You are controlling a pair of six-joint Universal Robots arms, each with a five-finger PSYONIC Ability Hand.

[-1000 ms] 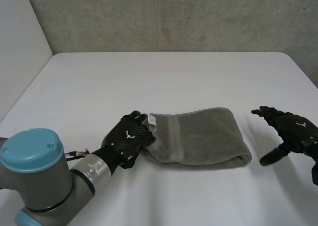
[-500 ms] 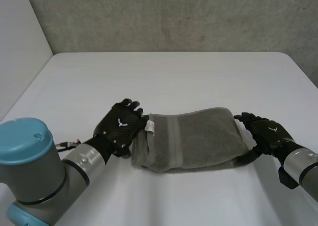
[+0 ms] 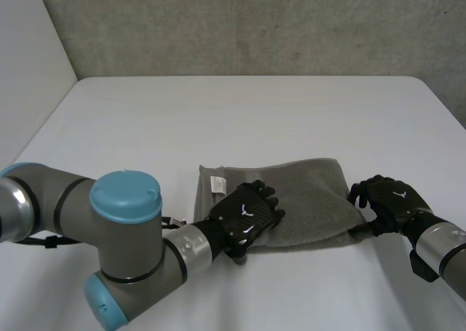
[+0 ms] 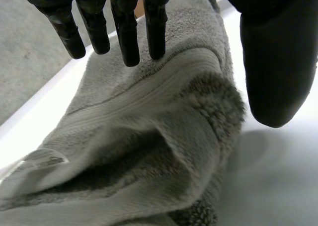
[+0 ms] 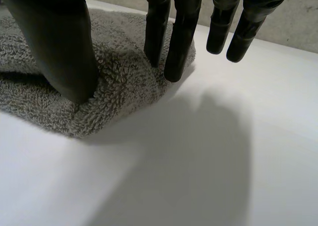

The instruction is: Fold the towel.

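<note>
- Grey-green terry: the towel (image 3: 306,193) lies folded into a wide band on the white table (image 3: 240,113). In the head view it sits at about 6 o'clock from the table's middle, with its long side running from 9 to 3 o'clock.
- At the towel's 9 o'clock end the cloth lies thin and flat, and a small white label (image 3: 216,182) shows there near the far corner.
- The left hand (image 3: 246,213) rests palm-down on the towel, at about 9 o'clock from the cloth's middle and close to its near edge. The label is at 10 o'clock from it.
- In the left wrist view its fingers (image 4: 126,32) are straight and spread above the woven border stripe. The thumb (image 4: 278,62) is held out over bare table, apart from the cloth — a relaxed, flat hand that grips nothing.
- A thick rounded fold of towel lies under that palm.
- The right hand (image 3: 389,198) sits at the towel's 3 o'clock end, its fingers bent down over it.
- In the right wrist view its thumb (image 5: 62,47) digs into the pile near the end fold. Two fingers (image 5: 176,42) press in across from it with a ridge of terry between — the hand pinches the towel's end. Its other fingers hang beyond the cloth, above the table.
- The left arm (image 3: 124,222), grey with a light-blue cap, is at 8 o'clock from the towel, by the table's near edge.
- A rough grey wall (image 3: 255,25) stands at 12 o'clock, behind the table.
</note>
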